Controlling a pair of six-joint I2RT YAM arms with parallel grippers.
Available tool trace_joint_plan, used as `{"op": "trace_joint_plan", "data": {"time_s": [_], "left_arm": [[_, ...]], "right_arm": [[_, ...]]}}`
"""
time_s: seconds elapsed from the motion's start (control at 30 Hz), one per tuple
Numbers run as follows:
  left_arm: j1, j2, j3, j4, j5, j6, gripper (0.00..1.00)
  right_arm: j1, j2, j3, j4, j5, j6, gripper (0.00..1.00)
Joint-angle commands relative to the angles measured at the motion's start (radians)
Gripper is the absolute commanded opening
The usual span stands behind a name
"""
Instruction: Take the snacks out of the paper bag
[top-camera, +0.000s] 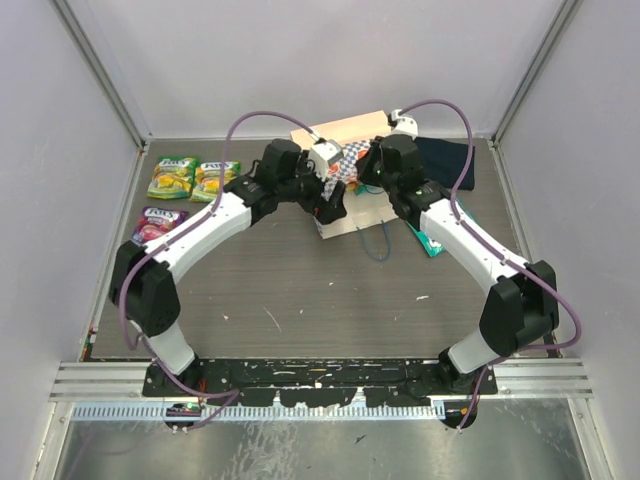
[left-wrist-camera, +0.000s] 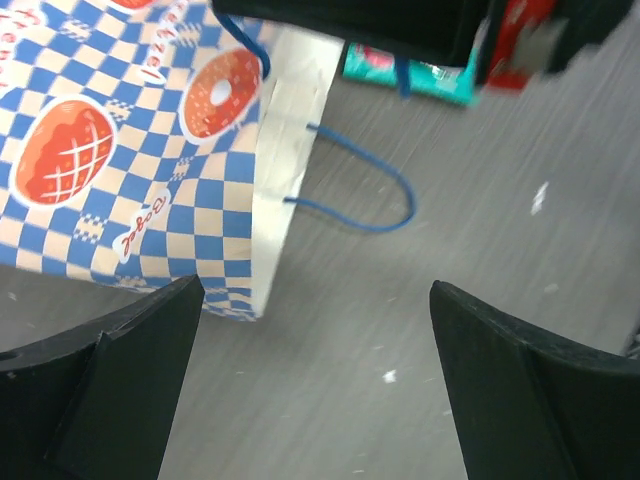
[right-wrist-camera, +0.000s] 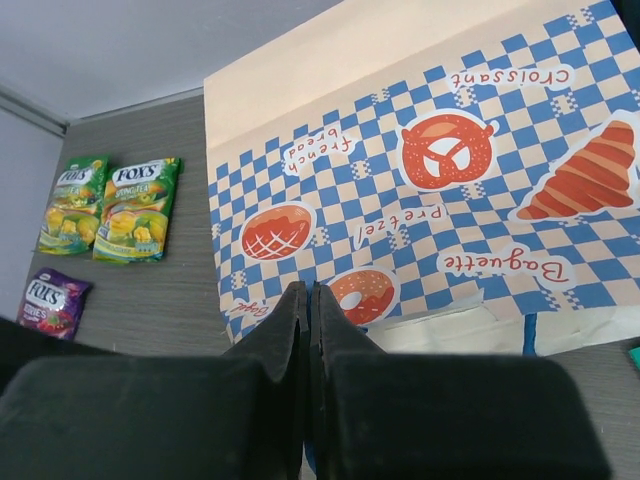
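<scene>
The two black fingers of the left claw (left-wrist-camera: 315, 300) stand wide apart with nothing between them, hovering over the bare grey counter (left-wrist-camera: 400, 340) just beside the lower corner of the paper bag (left-wrist-camera: 120, 150). The fingers of the right claw (right-wrist-camera: 308, 292) are pressed fully together; I cannot tell whether something thin is pinched between them. This claw is over the lower edge of the bag, whose checkered blue-white side with red bread prints faces up. In the top view the bag lies with its checkered side raised at the far middle of the counter, and both arms bend in from their sides so that the claws meet above it, close to each other. One blue string handle (left-wrist-camera: 395, 205) lies loose on the counter beside the bag's open end. Two green-yellow pouches (top-camera: 193, 179) lie side by side on the far left of the counter, well apart from the bag, and a purple pouch (top-camera: 160, 224) lies just in front of them. A teal pouch (top-camera: 430, 241) lies on the right, partly under the right arm, near a dark navy cloth (top-camera: 446, 160).
</scene>
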Motion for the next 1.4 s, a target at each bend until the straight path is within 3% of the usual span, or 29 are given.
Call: {"op": "trace_joint_plan", "data": {"time_s": [0.0, 0.17, 0.3, 0.47, 0.57, 0.73, 1.17, 1.23, 1.37], "left_arm": [[-0.003, 0.075, 0.071, -0.011, 0.051, 0.428, 0.98], [0.002, 0.153, 0.107, 0.107, 0.140, 0.424, 0.98], [0.002, 0.163, 0.062, 0.315, 0.184, 0.373, 0.98], [0.004, 0.149, 0.027, 0.463, 0.203, 0.332, 0.98], [0.001, 0.130, 0.011, 0.490, 0.177, 0.355, 0.98], [-0.003, 0.165, 0.076, 0.388, 0.134, 0.428, 0.98], [-0.003, 0.282, 0.131, 0.639, 0.189, 0.282, 1.00], [-0.004, 0.308, 0.170, 0.638, 0.193, 0.271, 0.97], [-0.003, 0.348, 0.198, 0.673, 0.196, 0.247, 0.90]], "right_arm": [[-0.024, -0.024, 0.060, 0.022, -0.085, -0.029, 0.00], [-0.079, -0.050, 0.051, 0.013, -0.184, -0.012, 0.01], [-0.113, -0.063, 0.047, -0.001, -0.249, -0.005, 0.01], [-0.133, -0.069, 0.048, -0.017, -0.306, -0.009, 0.01], [-0.140, -0.071, 0.050, -0.024, -0.322, -0.014, 0.01], [-0.152, -0.072, 0.054, -0.022, -0.357, -0.003, 0.01], [-0.168, -0.074, 0.058, -0.001, -0.432, 0.040, 0.02], [-0.172, -0.078, 0.063, 0.000, -0.446, 0.046, 0.07], [-0.185, -0.114, 0.065, -0.012, -0.474, 0.048, 0.46]]}}
